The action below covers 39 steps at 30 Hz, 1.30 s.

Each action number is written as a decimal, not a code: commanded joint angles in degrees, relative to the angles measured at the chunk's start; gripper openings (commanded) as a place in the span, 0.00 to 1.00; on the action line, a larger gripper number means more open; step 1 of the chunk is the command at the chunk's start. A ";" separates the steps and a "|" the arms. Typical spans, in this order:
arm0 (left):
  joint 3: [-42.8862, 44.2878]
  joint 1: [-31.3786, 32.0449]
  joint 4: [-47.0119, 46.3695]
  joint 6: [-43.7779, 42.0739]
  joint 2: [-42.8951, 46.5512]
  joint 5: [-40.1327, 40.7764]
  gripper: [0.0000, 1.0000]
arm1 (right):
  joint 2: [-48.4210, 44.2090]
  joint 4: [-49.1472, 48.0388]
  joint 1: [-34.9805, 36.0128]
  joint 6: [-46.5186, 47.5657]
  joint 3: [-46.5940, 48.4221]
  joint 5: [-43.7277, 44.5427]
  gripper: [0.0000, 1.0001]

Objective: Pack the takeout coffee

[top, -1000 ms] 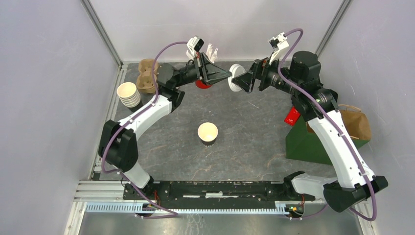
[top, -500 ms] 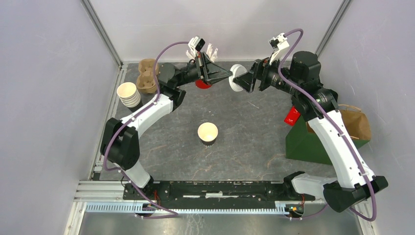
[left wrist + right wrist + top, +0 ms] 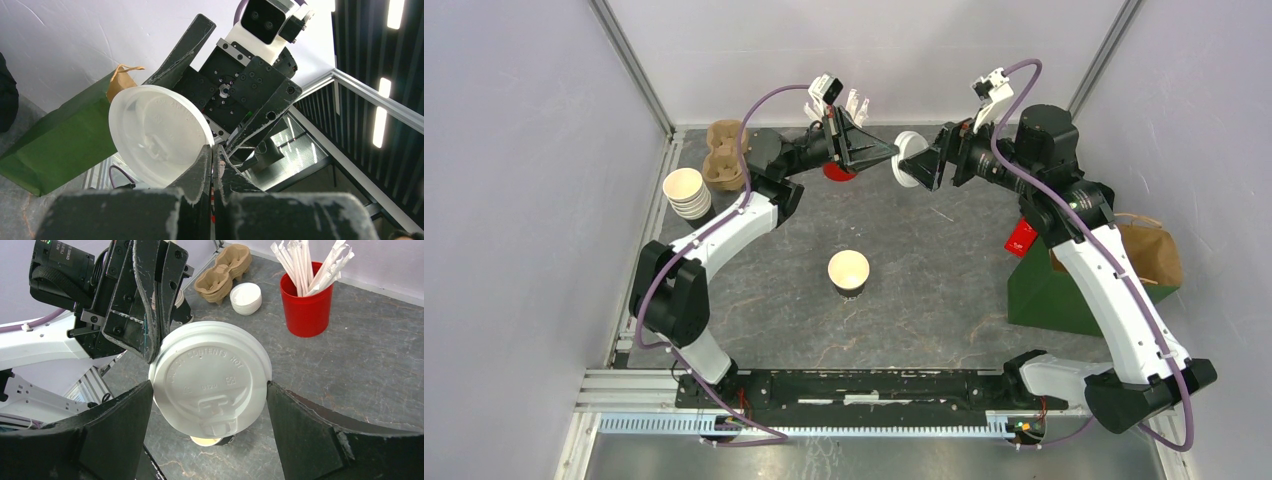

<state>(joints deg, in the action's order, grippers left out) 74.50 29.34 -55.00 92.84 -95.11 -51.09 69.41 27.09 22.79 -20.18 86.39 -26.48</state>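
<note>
Left gripper is pinched together on the rim of the white lid; right gripper has its jaws spread wide, one finger against each side of it, mid-air over the back of the table. Looks like a handoff: an edge pinch can't seat a lid flat, a grip across the width can. Black cup stands uncapped at table centre, well apart from both.

Robot lab test cell: plain white walls, aluminium framing, grey worktable.
</note>
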 commanded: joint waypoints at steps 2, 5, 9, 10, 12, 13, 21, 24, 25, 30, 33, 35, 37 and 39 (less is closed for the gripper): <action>1.64 0.19 -3.07 3.21 0.10 0.38 0.02 | -0.13 -2.15 0.38 -0.01 -0.08 -0.99 0.89; 1.83 0.24 -3.11 3.23 0.10 0.13 0.02 | -0.28 -2.15 0.36 -0.05 -0.08 -0.81 0.86; 1.61 0.19 -3.11 3.30 0.27 0.03 0.02 | -0.43 -2.22 0.35 0.05 -0.07 -0.70 0.83; 1.54 0.19 -3.08 3.30 0.28 0.03 0.02 | -0.49 -2.22 0.34 0.01 -0.08 -0.69 0.82; 1.38 0.26 -3.57 3.24 0.35 -0.24 0.02 | -0.59 -2.13 0.38 -0.02 -0.17 -0.68 0.81; 1.34 0.27 -4.16 3.23 0.36 -0.44 0.04 | -0.59 -2.13 0.38 0.05 -0.17 -0.68 0.81; -1.40 0.15 0.41 -1.19 2.12 -1.38 0.43 | -1.04 -2.66 0.44 -0.29 -0.47 -1.33 0.78; -2.49 -0.49 3.31 -4.41 3.77 -2.21 0.58 | -1.33 -2.67 0.34 -0.30 -0.72 -1.17 0.78; -3.03 -1.19 5.17 -6.07 4.84 -2.58 0.63 | -1.46 -2.45 0.28 -0.11 -0.72 -0.89 0.78; -2.75 -9.27 41.75 -28.36 12.39 -0.41 0.78 | -2.89 0.86 0.27 3.17 -2.01 2.65 0.79; -2.38 -15.26 66.38 -39.60 15.51 4.64 0.84 | -4.00 3.95 0.26 5.90 -4.35 5.11 0.79; -3.13 -17.03 78.21 -46.83 16.14 10.42 0.89 | -4.65 6.07 0.26 7.52 -5.83 6.78 0.79; -4.72 -16.88 85.72 -50.99 15.85 13.80 0.93 | -5.24 7.27 0.29 8.88 -7.41 7.69 0.79; -8.02 -16.00 86.77 -52.13 15.92 13.97 0.99 | -5.07 8.31 0.29 9.59 -8.65 7.64 0.78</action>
<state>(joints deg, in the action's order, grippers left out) 70.30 11.38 10.74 54.83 -79.22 -41.82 65.19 32.38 22.87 -14.48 79.72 -21.45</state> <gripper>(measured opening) 0.952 0.787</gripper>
